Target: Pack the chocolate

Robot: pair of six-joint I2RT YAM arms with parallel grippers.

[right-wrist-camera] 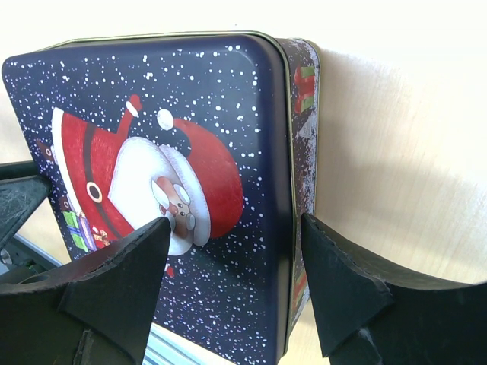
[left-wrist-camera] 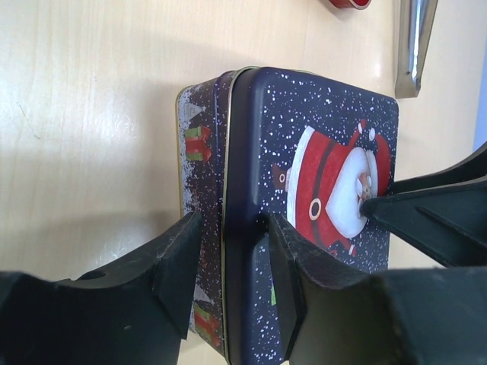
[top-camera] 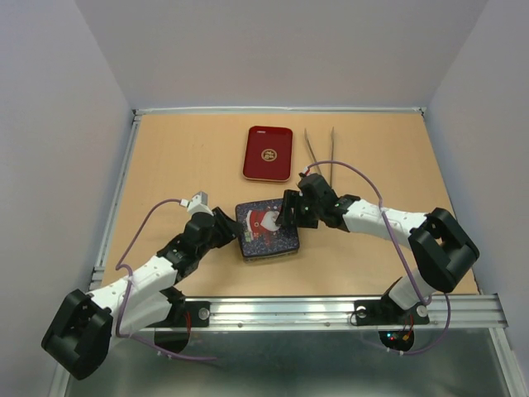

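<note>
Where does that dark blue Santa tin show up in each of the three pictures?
Top external: Santa tin mid-picture, slightly below centre.
Left wrist: Santa tin fills the middle and right.
Right wrist: Santa tin fills the left and centre.
Shared landmark: the Santa picture on its lid.

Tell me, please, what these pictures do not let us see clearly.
Chocolate: in no view; the Santa tin's shut lid hides the inside.
Tweezers, left wrist view: cut off by the top edge.
Red tray, left wrist view: only a sliver at the top edge.
</note>
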